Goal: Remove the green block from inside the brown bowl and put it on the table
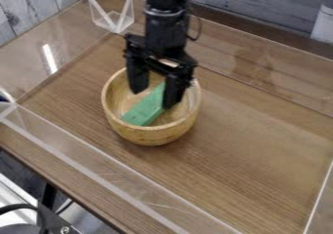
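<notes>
The gripper (158, 85) points straight down into the bowl (120, 123), black fingers (132, 80) spread wide apart, one on each side of the block (143, 110). Nothing is clamped: there is a clear gap between the fingers, and the upper end of the block sits in that gap. Whether either fingertip is touching the block, I cannot tell; the tips are down inside the rim and the far end of the block is partly hidden behind them.

The block lies inside the bowl, flat on the bottom, running diagonally from the lower left up toward the gripper. It is bright green and plain, and its lower end shows clearly against the pale wood.

The bowl sits on the table (247, 160), a little left of centre, its thick rim rounded. Its near wall is fully in view; its far rim is cut off by the gripper body.

The arm (166, 4) rises dark and upright from the gripper to the top edge of the view. Low clear walls (78, 165) run along the table's edges, catching some glare at the back left corner.
</notes>
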### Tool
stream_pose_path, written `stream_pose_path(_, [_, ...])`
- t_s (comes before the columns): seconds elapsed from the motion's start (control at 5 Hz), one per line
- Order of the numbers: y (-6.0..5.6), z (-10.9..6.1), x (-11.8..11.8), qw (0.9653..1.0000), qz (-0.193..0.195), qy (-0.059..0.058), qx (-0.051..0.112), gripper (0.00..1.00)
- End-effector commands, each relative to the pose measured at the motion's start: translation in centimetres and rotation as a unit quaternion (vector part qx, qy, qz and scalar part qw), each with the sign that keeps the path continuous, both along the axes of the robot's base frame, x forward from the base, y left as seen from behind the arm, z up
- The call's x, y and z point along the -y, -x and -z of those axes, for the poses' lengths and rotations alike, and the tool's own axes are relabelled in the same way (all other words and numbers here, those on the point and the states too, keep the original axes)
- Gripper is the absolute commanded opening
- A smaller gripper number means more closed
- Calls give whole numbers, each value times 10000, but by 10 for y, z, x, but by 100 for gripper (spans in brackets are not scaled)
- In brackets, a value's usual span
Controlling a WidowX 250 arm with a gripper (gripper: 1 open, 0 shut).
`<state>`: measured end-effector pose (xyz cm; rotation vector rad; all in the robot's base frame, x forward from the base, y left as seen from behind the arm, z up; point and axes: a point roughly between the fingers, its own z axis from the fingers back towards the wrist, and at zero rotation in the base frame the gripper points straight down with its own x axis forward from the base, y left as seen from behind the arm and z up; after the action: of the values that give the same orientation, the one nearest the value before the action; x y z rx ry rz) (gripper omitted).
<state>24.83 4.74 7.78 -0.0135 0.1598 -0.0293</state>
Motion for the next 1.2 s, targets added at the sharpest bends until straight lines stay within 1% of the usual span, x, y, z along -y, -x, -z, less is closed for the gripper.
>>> stream_pose_path(0.0, [-7, -8, -9, 9987, 127, 38, 483, 100])
stream_pose_path(0.2, [-11, -7, -6, 9978, 197, 101, 626, 100])
stream_pose_path(0.4, [-15, -6, -1, 9970, 274, 138, 716, 100])
stream_pose_path(0.8, [-17, -5, 4, 9952, 418, 197, 858, 100])
stream_pose_path(1.0, [-17, -8, 4, 9944, 436, 224, 935, 100])
